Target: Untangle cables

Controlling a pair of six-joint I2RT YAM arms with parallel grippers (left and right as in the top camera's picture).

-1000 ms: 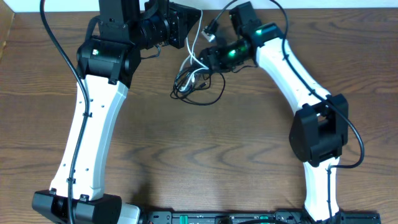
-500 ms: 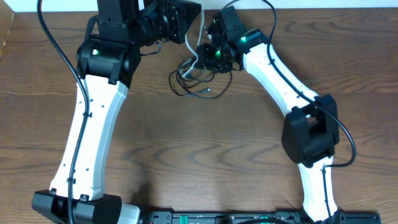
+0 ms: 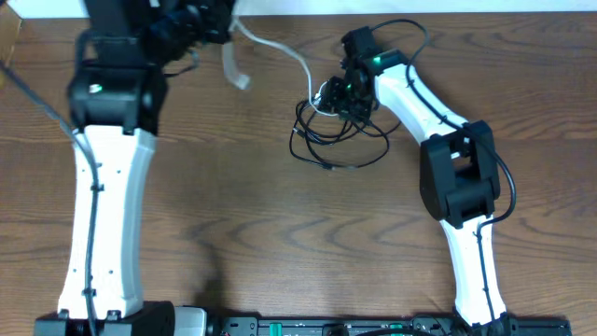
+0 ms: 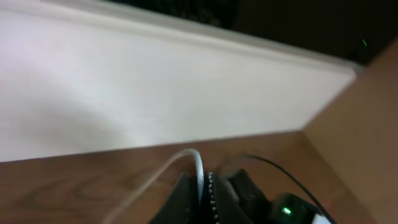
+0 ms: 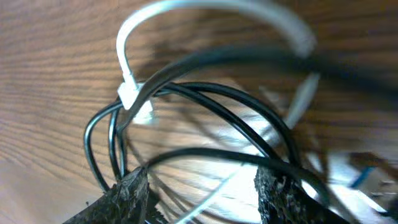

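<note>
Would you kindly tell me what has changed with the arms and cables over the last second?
The left gripper, shut on the white cable, has pulled away leftwards, stretching that cable out from the tangle. The right gripper shifted right, and the black cable loops moved right with it. The left grip is unchanged, and the two cables are still entangled at the right gripper.

Overhead looks straight down; right wrist peers closely at cables [image 5: 127, 93] (overhead shares them).

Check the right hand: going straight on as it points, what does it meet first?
Probably the black cable: its loops cross just ahead of the right hand, with the white cable farther on. Depth is unclear.
</note>
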